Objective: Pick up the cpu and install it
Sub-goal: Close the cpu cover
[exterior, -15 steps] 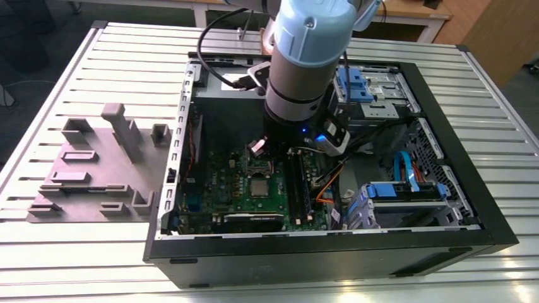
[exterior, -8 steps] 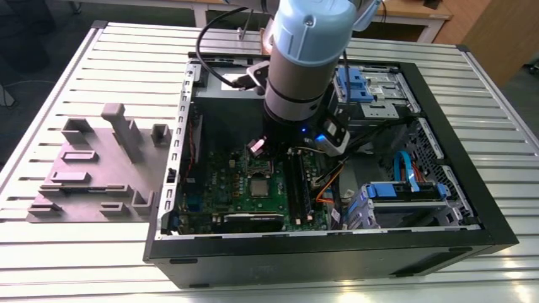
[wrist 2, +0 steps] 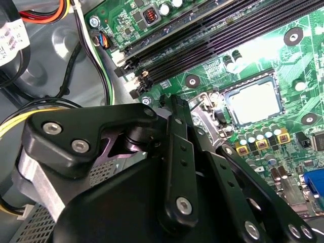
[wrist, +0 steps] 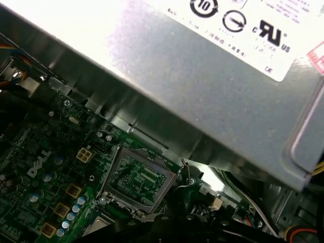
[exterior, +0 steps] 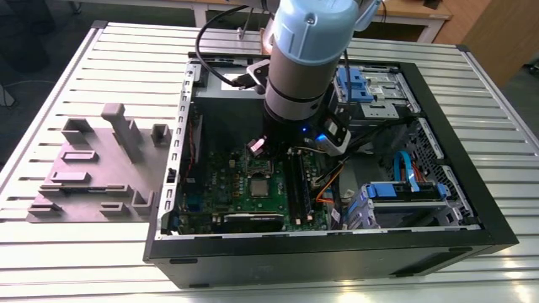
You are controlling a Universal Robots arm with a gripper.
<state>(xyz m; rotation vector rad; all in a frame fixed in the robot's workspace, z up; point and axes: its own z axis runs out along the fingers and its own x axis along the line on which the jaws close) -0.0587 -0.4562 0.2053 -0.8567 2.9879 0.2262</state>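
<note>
- The gripper (wrist 2: 177, 109) is blocking my near view; I cannot tell its state.
- The cpu (wrist 2: 254, 105) is sitting in the socket (wrist 2: 251, 79), square and silvery-grey, with glare washing out its top.

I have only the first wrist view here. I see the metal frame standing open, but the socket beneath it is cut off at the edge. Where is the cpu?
Observer: In the second wrist view the cpu lies flat inside the socket, with its pale top showing.
Operator: What is nearest above it?
Observer: In the exterior view the gripper hangs over the motherboard, beside the cpu, with the open metal frame between them.
Operator: And what is outside the case?
Observer: A grey fixture tray stands on the table, at the exterior view's left of the case.
</note>
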